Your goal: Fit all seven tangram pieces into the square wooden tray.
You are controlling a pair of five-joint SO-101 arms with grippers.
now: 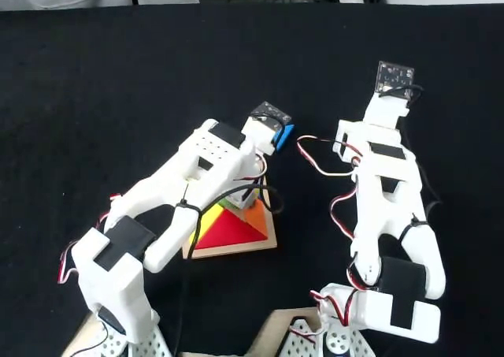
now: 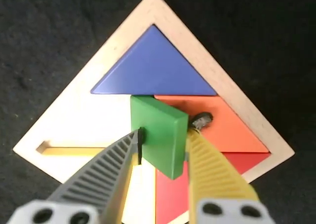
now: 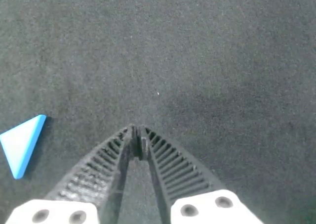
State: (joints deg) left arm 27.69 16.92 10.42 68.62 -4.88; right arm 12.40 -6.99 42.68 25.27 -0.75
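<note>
The tray [image 1: 236,249] lies near the edge of the surface [image 1: 118,73] where the two arms are mounted, about midway along it, with the left arm bent over it. From where I stand the step in hand looks like seating the green square [image 2: 158,135]. The left claw [image 2: 164,137] pinches it by two opposite sides and holds it tilted over the middle of the tray. It sits just beside the long side of the dark blue triangle [image 2: 153,66] and overlaps the orange piece [image 2: 222,125]. I cannot tell whether its lower corner already touches the wood. A red piece [image 2: 173,194] lies at the corner of the tray nearest the claw. A strip of yellow [image 2: 74,148] shows toward another corner, but glare washes out the floor around it, so I cannot say how much room is left. The right claw [image 3: 137,140] is pressed together on nothing and hangs over bare cloth, well apart from the tray. A light blue triangle [image 3: 22,145] lies on the cloth near it, not yet in the tray. I'd judge the job past halfway. The next move calls for levelling the square and turning it until its sides line up with its neighbours. Then it can be lowered without riding up on the orange piece.
</note>
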